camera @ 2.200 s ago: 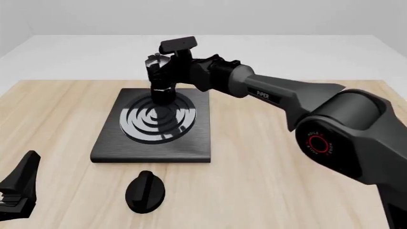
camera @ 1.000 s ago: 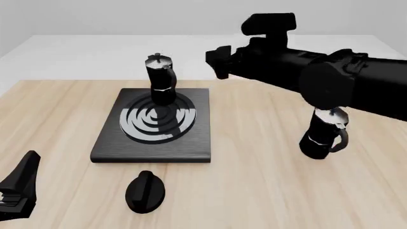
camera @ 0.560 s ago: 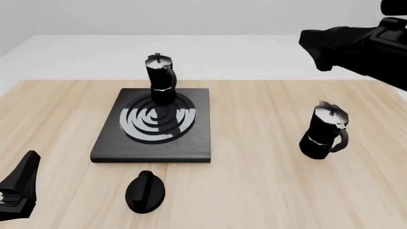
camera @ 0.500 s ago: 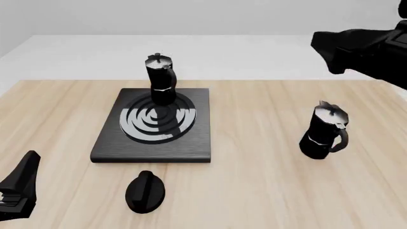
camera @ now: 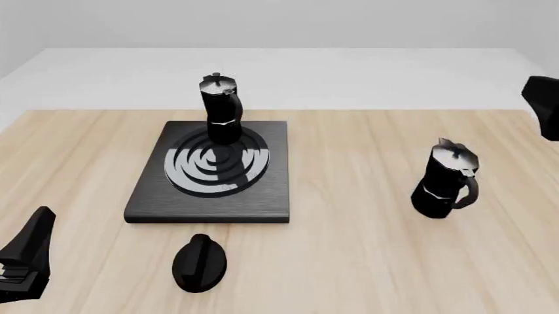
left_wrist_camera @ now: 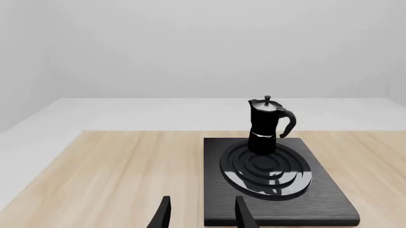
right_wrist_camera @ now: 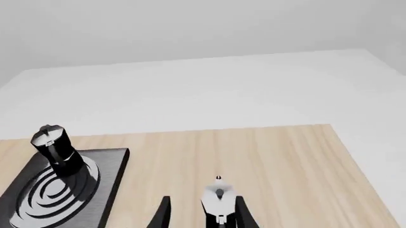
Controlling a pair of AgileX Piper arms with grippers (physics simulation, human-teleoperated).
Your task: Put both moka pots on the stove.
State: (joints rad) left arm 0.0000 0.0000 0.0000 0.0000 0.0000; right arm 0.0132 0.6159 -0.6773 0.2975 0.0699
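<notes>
One moka pot (camera: 220,108) stands upright on the far part of the burner rings of the stove (camera: 271,196). The other moka pot (camera: 446,180) stands on the bare wood at the right, apart from the stove. Only a black end of my right arm (camera: 543,108) shows at the right edge, above and behind that pot. In the right wrist view my right gripper (right_wrist_camera: 203,219) is open, with the second pot (right_wrist_camera: 219,202) showing between its fingers farther off. My left gripper (left_wrist_camera: 201,218) is open and holds nothing; it faces the stove (left_wrist_camera: 330,199) and the pot (left_wrist_camera: 266,126) on it.
A black oval knob (camera: 199,261) lies on the table in front of the stove. My left gripper (camera: 26,258) rests low at the near left corner. The wooden table ends at a pale floor beyond the stove.
My right arm has drawn back to the right, away from the pot on the stove, until it is almost out of the front view. Both pots and the left arm have stayed put.
</notes>
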